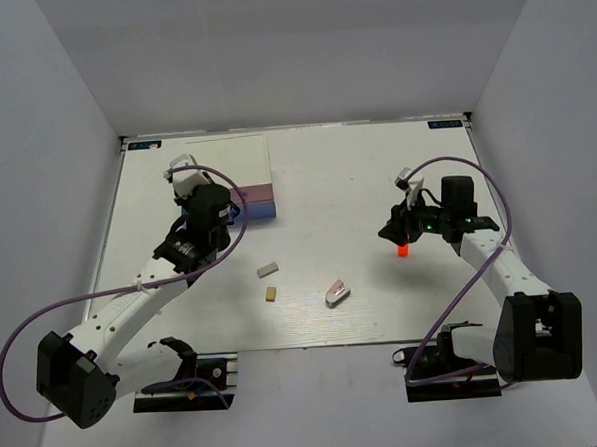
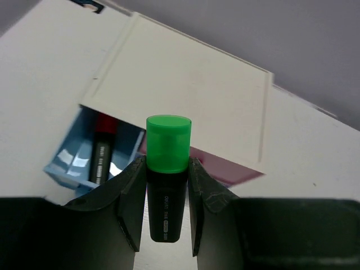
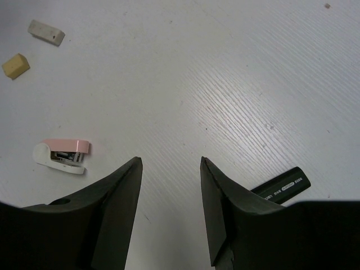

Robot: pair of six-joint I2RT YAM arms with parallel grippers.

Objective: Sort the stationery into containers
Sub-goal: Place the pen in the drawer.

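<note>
Left wrist view: the left end effector [image 2: 167, 164] is clamped on the green marker [image 2: 167, 169], with both fingers pressing the black barrel just below the cap. The marker hangs in the air near the far-left corner of the bench [image 1: 376, 169], just short of the box [image 2: 191, 95]. The light-blue drawer [image 2: 66, 166] is pulled out, off to the left of the marker's line. It holds 1 red marker [image 2: 102, 149] lying along its length.

The step, as I judge it, is dropping the green marker into that drawer. To do it well:
- Shift left until the barrel is over the free space beside the red marker.
- Turn the wrist so the barrel runs along the drawer.
- Come down inside the walls and only then open. Released from high up, it may bounce out or land across the rim.

Left arm: it stretches from the near-left corner on a diagonal toward the far edge, wrist nearly level at the box front.

Right arm: the elbow is folded by the right edge and the wrist is aimed down. The right end effector [image 3: 171, 163] is open and empty. The orange marker [image 1: 403, 249] lies on the bench beside its right finger, not between the 2.
</note>
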